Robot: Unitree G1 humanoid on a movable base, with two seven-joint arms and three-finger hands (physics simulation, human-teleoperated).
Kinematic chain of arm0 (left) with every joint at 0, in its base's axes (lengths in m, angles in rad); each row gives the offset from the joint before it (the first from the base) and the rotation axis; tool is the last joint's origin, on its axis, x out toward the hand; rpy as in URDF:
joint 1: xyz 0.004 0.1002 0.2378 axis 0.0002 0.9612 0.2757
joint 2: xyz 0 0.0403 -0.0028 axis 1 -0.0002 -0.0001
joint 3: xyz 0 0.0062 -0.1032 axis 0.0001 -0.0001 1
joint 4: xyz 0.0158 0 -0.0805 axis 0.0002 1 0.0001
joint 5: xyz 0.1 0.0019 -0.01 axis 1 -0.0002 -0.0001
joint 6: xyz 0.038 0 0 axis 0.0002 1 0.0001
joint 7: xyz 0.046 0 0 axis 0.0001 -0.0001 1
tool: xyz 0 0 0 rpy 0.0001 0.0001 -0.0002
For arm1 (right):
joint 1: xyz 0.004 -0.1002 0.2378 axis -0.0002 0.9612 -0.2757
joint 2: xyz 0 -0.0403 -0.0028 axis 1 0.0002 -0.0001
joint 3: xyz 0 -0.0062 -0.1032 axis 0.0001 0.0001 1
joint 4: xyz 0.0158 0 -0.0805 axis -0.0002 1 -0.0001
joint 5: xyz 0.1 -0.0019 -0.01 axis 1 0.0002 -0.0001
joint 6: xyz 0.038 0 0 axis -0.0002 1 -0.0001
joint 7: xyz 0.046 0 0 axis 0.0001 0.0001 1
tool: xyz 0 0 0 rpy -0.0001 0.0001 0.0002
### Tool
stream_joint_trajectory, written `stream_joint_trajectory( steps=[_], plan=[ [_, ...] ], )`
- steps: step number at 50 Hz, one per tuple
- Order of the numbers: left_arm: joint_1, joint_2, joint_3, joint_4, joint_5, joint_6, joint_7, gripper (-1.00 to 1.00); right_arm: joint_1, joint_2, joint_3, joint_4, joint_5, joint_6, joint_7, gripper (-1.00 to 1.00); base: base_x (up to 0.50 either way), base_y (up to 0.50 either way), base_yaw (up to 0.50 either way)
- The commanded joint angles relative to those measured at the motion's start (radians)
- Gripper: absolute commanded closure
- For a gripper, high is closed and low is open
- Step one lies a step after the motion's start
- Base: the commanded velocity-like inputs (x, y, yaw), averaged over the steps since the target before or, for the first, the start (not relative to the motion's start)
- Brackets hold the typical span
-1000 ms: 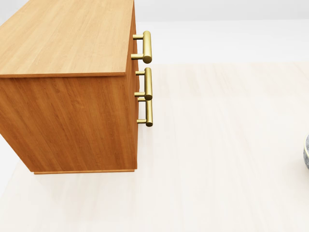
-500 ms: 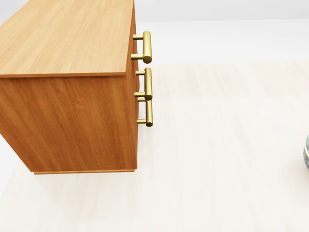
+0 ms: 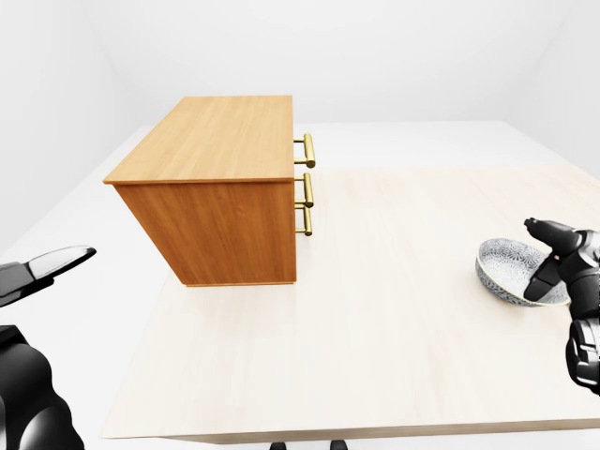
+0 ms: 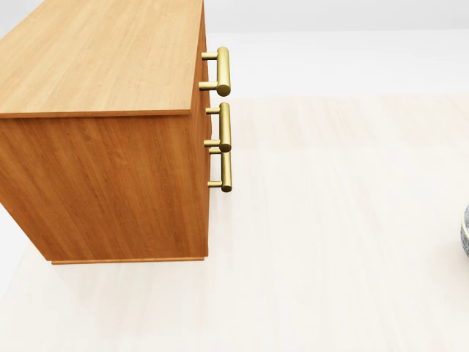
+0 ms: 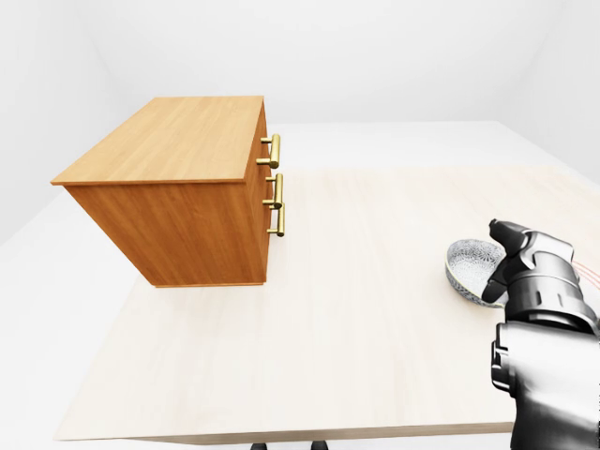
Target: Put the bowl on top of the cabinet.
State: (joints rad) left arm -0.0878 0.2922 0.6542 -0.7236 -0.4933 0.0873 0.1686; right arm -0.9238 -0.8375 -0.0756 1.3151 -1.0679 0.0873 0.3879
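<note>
The cabinet stands on the left part of a pale wooden table, resting on its base with its flat top uppermost. Three brass bar handles are mounted one above another on the face that points toward the right of the left-eye view. The bowl, grey-white with a fine pattern, sits upright on the table surface near the right edge of that view, well apart from the cabinet. In the head view only a thin sliver of it shows at the right border. The right hand is positioned at the right-hand rim of the bowl. Its fingers are spread, one reaching over the upper rim and another angled down toward the near rim, and they are not closed round it. Whether any finger touches the bowl cannot be determined. In the right-eye view this hand covers the right portion of the bowl. The left hand is at the lower left of the left-eye view, off the table edge and well apart from both cabinet and bowl. Only one extended finger is visible, so its state cannot be determined.
</note>
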Motion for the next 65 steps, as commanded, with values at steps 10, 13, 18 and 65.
stream_joint_trajectory(
  steps=[10, 13, 18, 65],
  plan=[
    [-0.002, 0.002, 0.0, -0.001, -0.001, 0.0, 0.002, -1.0, 0.07, 0.051, 0.002, 0.016, 0.062, 0.0, -0.039, -1.0, 0.0, 0.0, 0.0],
    [-0.003, 0.003, 0.002, 0.0, -0.003, 0.0, 0.002, -1.0, 0.076, 0.064, 0.003, 0.02, 0.069, 0.0, -0.043, -1.0, 0.0, 0.0, 0.0],
    [-0.002, 0.002, -0.001, 0.004, 0.0, 0.0, 0.0, -1.0, 0.094, 0.078, 0.002, 0.026, 0.081, 0.0, -0.051, -1.0, 0.0, 0.0, 0.0],
    [-0.001, -0.002, -0.003, -0.001, 0.008, 0.0, -0.004, -1.0, 0.213, 0.111, -0.01, 0.041, 0.171, 0.0, -0.092, 1.0, 0.0, 0.0, 0.0]
  ],
)
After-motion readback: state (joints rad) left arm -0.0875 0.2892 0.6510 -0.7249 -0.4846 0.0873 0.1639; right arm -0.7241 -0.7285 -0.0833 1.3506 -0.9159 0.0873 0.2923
